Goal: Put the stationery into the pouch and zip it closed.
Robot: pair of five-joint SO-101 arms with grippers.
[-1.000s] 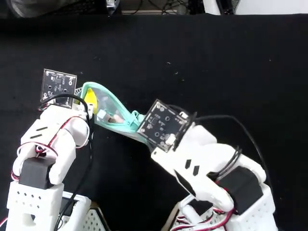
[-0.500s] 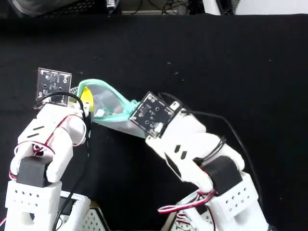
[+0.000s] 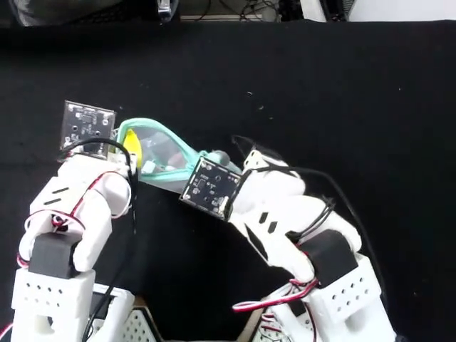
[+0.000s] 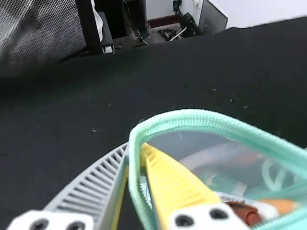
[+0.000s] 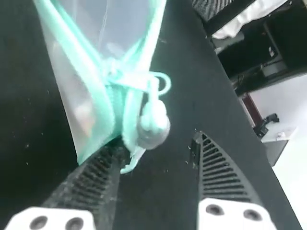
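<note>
The clear pouch (image 3: 162, 151) with a mint zipper lies left of centre on the black table. Stationery (image 4: 249, 208) shows through its wall, orange and white pieces. My left gripper (image 4: 134, 149) is shut on the pouch's zipper edge, with the yellow finger (image 3: 132, 146) inside the mouth and the grey one outside. The mouth of the pouch (image 4: 216, 125) gapes open. My right gripper (image 5: 156, 143) is open at the pouch's other end. The round zip pull (image 5: 153, 125) hangs between the black fingers, close to one of them. The pouch (image 5: 86, 72) corner touches that finger.
The black cloth (image 3: 342, 100) stretches free to the back and right. Both arm bases (image 3: 50, 299) stand at the front edge. Beyond the table's far edge are cables and dark equipment (image 4: 158, 24).
The right arm has swung left and turned its wrist, bringing its gripper up to the pouch's zip end. The left arm shifted slightly while holding the pouch.
</note>
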